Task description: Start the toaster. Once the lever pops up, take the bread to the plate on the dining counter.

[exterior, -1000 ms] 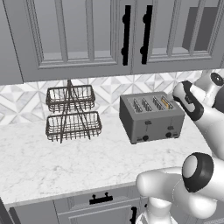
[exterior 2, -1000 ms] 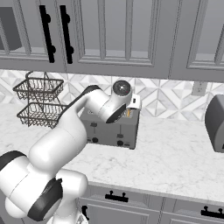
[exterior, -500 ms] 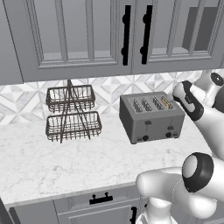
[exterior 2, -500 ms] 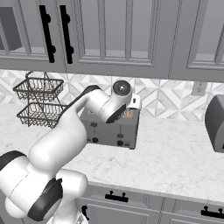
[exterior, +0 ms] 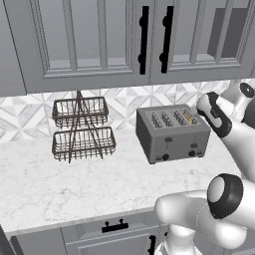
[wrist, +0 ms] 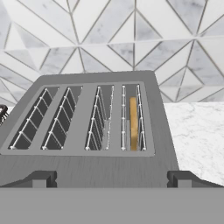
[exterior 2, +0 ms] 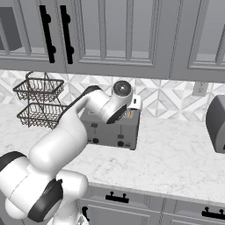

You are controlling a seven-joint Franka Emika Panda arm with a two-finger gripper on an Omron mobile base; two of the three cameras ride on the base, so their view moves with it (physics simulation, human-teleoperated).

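Here, bread (wrist: 133, 123) sits upright in the toaster's (wrist: 87, 168) rightmost slot.

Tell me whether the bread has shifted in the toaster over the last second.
No. In the left base view the bread sits in the same rightmost slot of the toaster, equally deep against the slot rim as before.

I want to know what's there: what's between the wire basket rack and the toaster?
Nothing. In the left base view, bare marble counter separates the wire basket rack and the toaster.
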